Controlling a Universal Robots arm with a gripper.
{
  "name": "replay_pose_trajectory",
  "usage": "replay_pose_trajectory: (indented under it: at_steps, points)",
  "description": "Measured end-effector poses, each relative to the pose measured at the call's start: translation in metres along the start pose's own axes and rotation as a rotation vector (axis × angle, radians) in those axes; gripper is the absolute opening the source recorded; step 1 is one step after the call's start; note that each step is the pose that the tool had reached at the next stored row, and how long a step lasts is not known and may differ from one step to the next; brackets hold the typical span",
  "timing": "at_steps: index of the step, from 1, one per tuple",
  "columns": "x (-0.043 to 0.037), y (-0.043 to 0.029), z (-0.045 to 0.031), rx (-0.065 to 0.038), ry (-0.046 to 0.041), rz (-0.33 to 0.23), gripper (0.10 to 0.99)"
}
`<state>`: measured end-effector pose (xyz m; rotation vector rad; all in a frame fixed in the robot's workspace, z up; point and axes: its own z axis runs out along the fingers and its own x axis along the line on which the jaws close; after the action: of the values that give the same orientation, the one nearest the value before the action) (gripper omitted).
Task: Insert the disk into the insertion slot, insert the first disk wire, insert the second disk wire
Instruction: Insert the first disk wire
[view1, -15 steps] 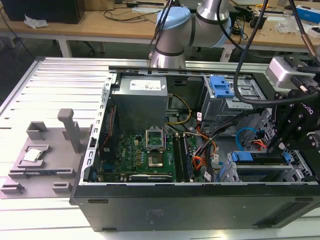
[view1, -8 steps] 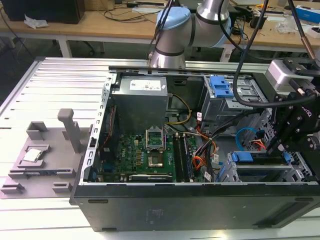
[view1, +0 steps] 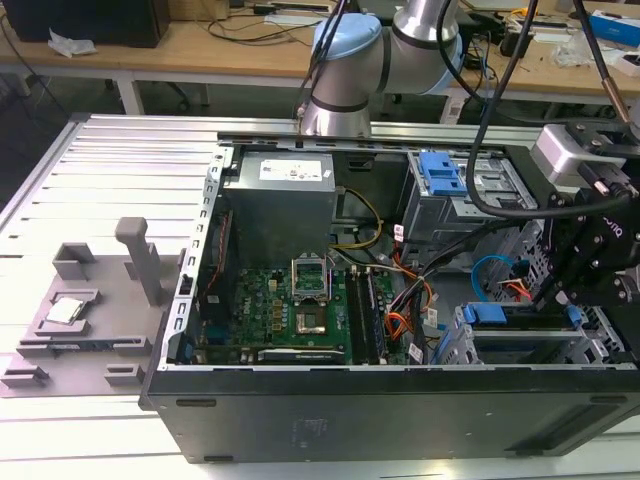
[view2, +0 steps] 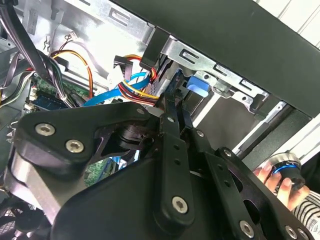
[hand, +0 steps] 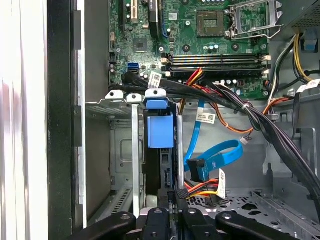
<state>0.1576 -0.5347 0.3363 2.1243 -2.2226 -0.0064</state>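
Blue-framed disk (hand: 160, 131) is seated in the slot (hand: 122, 150). I see the gripper (hand: 172, 202) at the slot's open end, just behind the disk. Its jaws are pulled almost together, and I can't tell if they pinch anything. Blue cable (hand: 215, 155) and black plug (hand: 182, 192) lie just beside the slot.
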Motion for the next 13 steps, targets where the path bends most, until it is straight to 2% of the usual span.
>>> replay_pose_trajectory:
  at_steps: [5,6,8,10,11,12,13]
  points:
    - [-0.0001,-0.0001,0.0008,0.0,-0.0014,0.0,0.173]
    - [0.0,0.0,-0.0011,0.0,0.0004,0.0,0.239]
    - [0.0003,0.0004,-0.008,0.0,0.0003,0.0,0.239]
    - [-0.0004,0.0011,-0.0203,0.0,0.0004,0.0,0.239]
    - [-0.0012,0.0014,-0.0246,0.0,0.0005,0.0,0.22]
    - [-0.0016,0.0016,-0.0277,0.001,0.0003,0.0,0.157]
    - [-0.0017,0.0017,-0.0311,0.001,0.0003,0.0,0.157]
